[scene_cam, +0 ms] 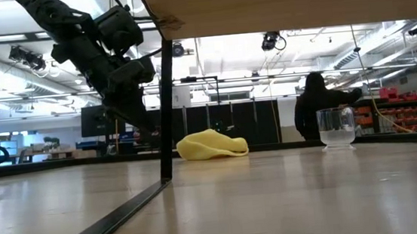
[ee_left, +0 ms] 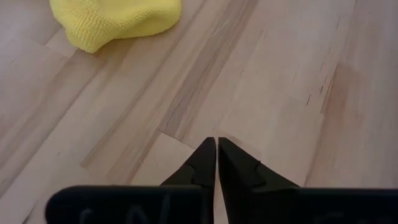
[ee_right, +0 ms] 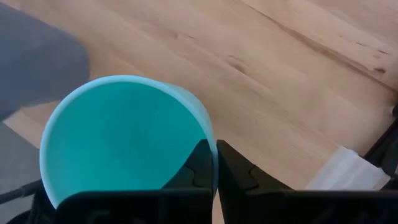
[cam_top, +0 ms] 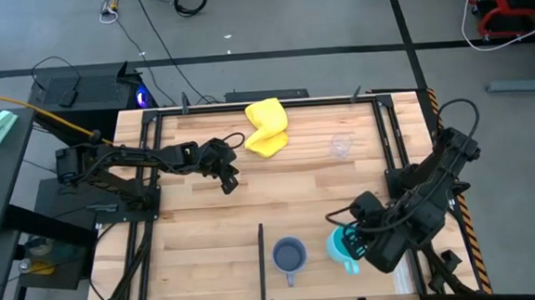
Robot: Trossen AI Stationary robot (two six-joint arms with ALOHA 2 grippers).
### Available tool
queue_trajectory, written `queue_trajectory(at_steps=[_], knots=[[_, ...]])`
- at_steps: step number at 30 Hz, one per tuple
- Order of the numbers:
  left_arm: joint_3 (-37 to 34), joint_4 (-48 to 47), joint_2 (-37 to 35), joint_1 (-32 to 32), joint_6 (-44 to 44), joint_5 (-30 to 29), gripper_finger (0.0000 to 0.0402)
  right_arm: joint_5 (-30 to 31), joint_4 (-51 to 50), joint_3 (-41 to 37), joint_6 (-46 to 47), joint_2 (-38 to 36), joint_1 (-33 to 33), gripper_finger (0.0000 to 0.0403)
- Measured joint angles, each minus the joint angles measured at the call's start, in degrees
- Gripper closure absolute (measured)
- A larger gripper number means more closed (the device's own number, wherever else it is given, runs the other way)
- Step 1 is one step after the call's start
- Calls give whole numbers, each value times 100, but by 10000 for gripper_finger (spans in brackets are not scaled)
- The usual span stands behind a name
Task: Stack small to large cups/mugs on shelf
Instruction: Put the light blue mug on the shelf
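You have three drinking vessels: one grey-blue mug point(cam_top: 289, 257) at the lower centre of the high view, one turquoise mug point(cam_top: 341, 247) just to its right, and one clear cup point(cam_top: 341, 146) in the upper right. You also have one yellow cloth point(cam_top: 266, 128) at the top centre. Two arms are counted, each with one gripper: the left gripper point(cam_top: 229, 177) and the right gripper point(cam_top: 351, 242).
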Motion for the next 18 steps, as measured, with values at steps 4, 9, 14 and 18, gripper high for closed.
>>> queue_trajectory(at_steps=[4,9,14,18], knots=[[0,-7,0,0,2,0,372,10,-2,-1,11,138,0,397],[0,-9,0,0,7,0,387,51,0,-1,18,253,0,397],[0,-8,2,0,11,0,393,109,-2,-1,20,257,-3,396],[0,-9,2,0,14,0,380,117,-2,-1,26,257,-2,396]])
